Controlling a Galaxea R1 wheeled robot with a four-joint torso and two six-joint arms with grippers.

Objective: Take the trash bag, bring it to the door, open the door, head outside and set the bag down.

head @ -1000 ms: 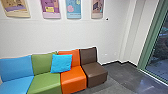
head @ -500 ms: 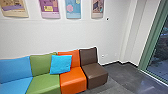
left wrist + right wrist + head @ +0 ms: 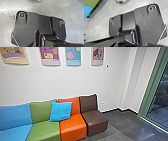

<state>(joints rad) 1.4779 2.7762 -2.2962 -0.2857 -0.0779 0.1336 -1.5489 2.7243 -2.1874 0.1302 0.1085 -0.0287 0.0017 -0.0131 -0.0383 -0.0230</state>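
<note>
A crumpled, shiny grey thing (image 3: 121, 1) lies on the floor at the far side of the robot's dark plate in the right wrist view; it looks like part of a bag, though I cannot tell for certain. The left wrist view has a small dark and pale shape (image 3: 37, 0) beyond the plate, too cut off to identify. At the right of the head view stands a tall glass pane (image 3: 160, 100) in a green frame (image 3: 147, 97), with the outside behind it; whether it is a door I cannot tell.
Along the white wall (image 3: 75, 82) runs a row of seats: blue (image 3: 15, 115), green (image 3: 43, 130), orange (image 3: 73, 127) and brown (image 3: 95, 120). A bright blue cushion (image 3: 60, 111) leans on them. Dark grey floor (image 3: 125, 122) stretches between the brown seat and the glass.
Since one second ago the head view has shifted very slightly as its camera moved. Between half a second ago and now it looks the same.
</note>
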